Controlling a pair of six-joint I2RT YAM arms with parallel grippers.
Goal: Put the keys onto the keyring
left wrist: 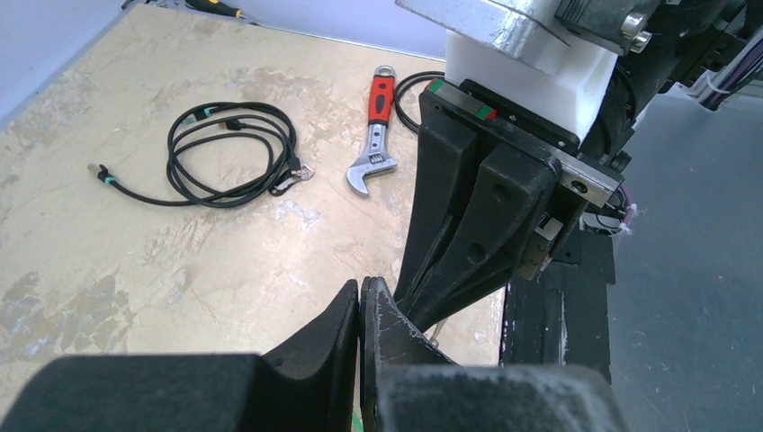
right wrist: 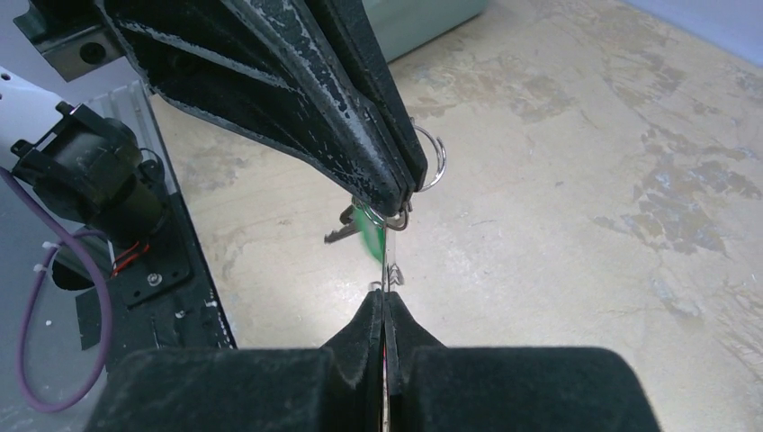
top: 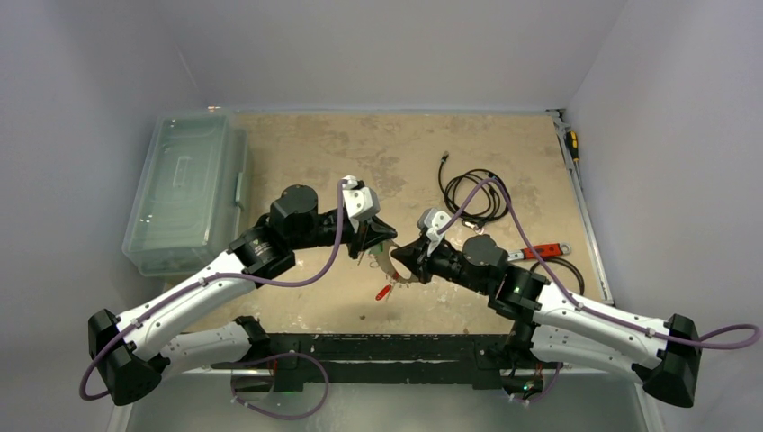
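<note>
- Top external view: both arms meet over the middle of the desk (top: 315,162). The left hand (top: 376,245) and right hand (top: 407,258) are tip to tip, with the pale keyring (top: 393,270) between them. A red key (top: 384,292) dangles underneath.
- Left wrist view: the left hand (left wrist: 360,310) is pinched tight, no gap, and the right hand (left wrist: 416,301) is nose-on just beyond it. The wrench (left wrist: 372,135) and cable (left wrist: 229,153) lie well apart.
- Right wrist view: the right hand (right wrist: 384,301) is squeezed onto a thin silver edge, which looks like the keyring (right wrist: 385,261) side-on. The left hand (right wrist: 400,193) clamps a small wire ring that pokes out, and the keys (right wrist: 364,229), one green-headed, hang below.
- My take: this is the threading bit. Hold the loop dead steady, line the key's hole up with the opening, and feed it in tiny moves or it'll slip.
</note>
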